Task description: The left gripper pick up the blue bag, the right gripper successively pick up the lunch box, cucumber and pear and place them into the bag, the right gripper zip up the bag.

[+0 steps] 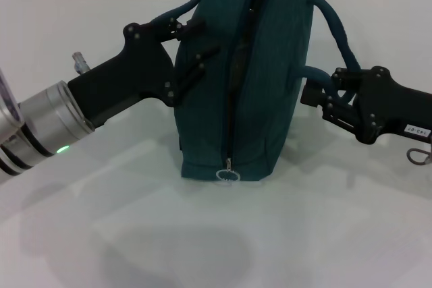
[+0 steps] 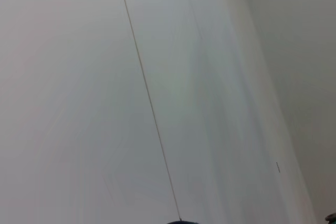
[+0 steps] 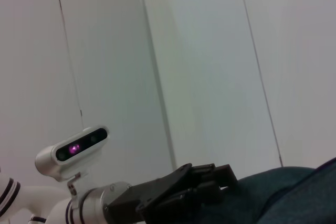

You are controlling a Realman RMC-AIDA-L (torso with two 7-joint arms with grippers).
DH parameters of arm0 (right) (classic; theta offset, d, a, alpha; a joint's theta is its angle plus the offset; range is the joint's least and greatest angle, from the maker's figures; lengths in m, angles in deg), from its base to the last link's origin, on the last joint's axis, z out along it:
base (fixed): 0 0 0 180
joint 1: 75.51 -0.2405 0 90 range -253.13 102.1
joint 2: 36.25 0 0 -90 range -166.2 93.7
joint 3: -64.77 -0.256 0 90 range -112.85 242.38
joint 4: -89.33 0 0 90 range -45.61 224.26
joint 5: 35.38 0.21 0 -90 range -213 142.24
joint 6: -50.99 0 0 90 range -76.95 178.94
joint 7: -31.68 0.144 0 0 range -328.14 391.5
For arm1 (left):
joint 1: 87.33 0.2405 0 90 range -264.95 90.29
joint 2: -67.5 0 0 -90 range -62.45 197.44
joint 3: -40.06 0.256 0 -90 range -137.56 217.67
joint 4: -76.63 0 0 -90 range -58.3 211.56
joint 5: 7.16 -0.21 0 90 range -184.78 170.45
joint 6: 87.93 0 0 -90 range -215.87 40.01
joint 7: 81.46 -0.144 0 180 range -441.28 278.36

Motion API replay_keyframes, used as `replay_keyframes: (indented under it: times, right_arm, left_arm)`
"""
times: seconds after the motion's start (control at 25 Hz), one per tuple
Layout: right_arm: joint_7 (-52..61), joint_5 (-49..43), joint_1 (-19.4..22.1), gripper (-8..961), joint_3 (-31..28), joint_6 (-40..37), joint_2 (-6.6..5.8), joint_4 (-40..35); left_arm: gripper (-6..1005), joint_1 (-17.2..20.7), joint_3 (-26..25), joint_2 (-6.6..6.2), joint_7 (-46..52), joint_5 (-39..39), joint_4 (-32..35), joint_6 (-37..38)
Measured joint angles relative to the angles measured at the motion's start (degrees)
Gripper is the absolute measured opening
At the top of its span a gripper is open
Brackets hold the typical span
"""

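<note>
The blue bag (image 1: 266, 72) stands on end on the white table, lifted between both arms. Its zipper runs down the near face to a metal ring pull (image 1: 228, 175) at the bottom. My left gripper (image 1: 196, 42), on the silver wrist with the green light, is partly open at the bag's left loop handle (image 1: 177, 15) against the bag's side. My right gripper (image 1: 322, 99) is shut on the right loop handle (image 1: 337, 38). The right wrist view shows the left gripper (image 3: 207, 182) against the bag's fabric (image 3: 294, 195). The lunch box, cucumber and pear are out of view.
The white table (image 1: 135, 234) spreads bare in front of the bag. White wall panels (image 3: 210, 66) fill the wrist views. The left arm's wrist camera (image 3: 73, 148) shows in the right wrist view.
</note>
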Motion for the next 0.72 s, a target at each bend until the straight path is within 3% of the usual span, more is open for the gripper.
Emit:
replay_keyframes:
  times: [0.04, 0.16, 0.56, 0.72]
  right_arm:
    - [-0.06, 0.17, 1.08, 89, -0.19, -0.21, 0.16, -1.07]
    - [-0.3, 0.32, 2.5, 289, -0.76, -0.31, 0.47, -2.91]
    - [-1.26, 2.12, 5.2, 465, -3.25, -0.72, 1.09, -5.05]
    - [-2.92, 3.56, 6.1, 532, -2.89, -5.68, 0.67, -5.11]
  left_arm:
    - [310, -0.02, 0.0, 0.0, -0.01, 0.04, -0.03, 0.0]
    - [310, -0.06, 0.0, -0.01, -0.12, 0.46, -0.34, 0.0]
    - [311, -0.4, 0.34, 0.02, -0.34, 2.37, -0.93, 0.24]
    - [311, -0.63, 0.36, 0.05, -0.23, 2.39, -1.04, 0.5]
